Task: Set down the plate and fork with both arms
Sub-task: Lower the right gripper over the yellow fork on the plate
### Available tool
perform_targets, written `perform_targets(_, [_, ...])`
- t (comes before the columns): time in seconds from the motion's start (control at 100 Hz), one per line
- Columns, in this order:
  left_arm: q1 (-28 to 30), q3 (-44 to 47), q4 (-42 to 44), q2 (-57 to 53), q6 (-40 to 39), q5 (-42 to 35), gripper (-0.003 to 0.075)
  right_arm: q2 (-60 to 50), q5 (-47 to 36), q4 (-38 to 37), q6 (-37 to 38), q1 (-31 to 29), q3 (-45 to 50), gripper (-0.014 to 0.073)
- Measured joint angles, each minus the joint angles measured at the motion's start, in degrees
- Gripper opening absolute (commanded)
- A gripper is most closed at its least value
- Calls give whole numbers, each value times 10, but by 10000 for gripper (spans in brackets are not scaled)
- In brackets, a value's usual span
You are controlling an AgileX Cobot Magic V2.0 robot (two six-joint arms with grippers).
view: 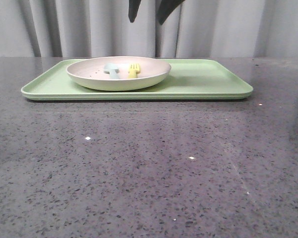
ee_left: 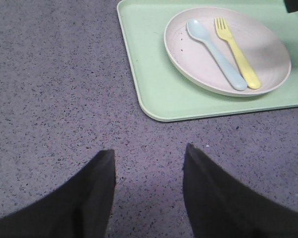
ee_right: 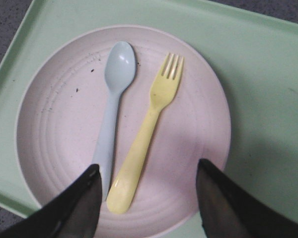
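The off-white speckled plate (view: 139, 79) sits on the left half of the light-green tray (view: 208, 82). The yellow fork (view: 133, 71) lies in it beside a pale blue spoon (view: 111, 70). My right gripper (view: 146, 22) hangs open above the plate. In the right wrist view its jaws (ee_right: 148, 164) stand wide over the plate (ee_right: 54, 124), with the fork's (ee_right: 144, 141) handle end between them and not touched. My left gripper (ee_left: 149, 148) is open and empty over bare tabletop, short of the tray's corner (ee_left: 154, 101); the plate (ee_left: 268, 54) and fork (ee_left: 238, 54) show beyond.
The spoon (ee_right: 111, 114) lies parallel to the fork, close by one right finger. The tray's right half (view: 213, 74) is bare. Dark speckled tabletop (view: 149, 168) stretches in front. A grey curtain hangs behind.
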Motion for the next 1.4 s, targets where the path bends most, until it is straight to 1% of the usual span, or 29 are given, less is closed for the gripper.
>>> perform_targets(0.22, [0, 0, -4, 0, 0, 0, 312, 50, 7, 8, 25, 0, -24, 435])
perform_targets(0.72, [0, 0, -4, 0, 0, 0, 312, 95, -3, 26, 32, 0, -28, 435])
perform_targets(1.4, [0, 0, -4, 0, 0, 0, 312, 117, -4, 27, 35, 0, -28, 435])
